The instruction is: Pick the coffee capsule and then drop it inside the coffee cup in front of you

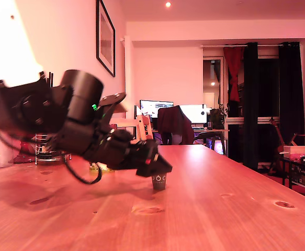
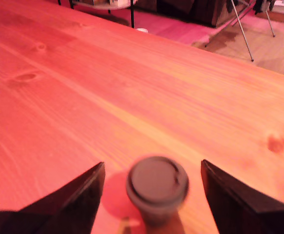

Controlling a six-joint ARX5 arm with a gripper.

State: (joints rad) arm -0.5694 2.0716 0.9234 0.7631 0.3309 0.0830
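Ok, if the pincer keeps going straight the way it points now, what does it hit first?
The capsule. It stands upright on the table between the open fingers, apart from both, and the pincer hangs just over it in the exterior view. The fingers would likely straddle it and meet the table; depth is unclear.

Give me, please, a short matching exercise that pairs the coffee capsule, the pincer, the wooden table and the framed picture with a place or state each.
Things:
1. coffee capsule
2. pincer
3. wooden table
4. framed picture

Places or states:
A. hanging on the wall
B. open, one finger on each side of the capsule
C. standing upright on the table between the fingers
D. carrying the capsule on its top

Pairs: 1-C, 2-B, 3-D, 4-A
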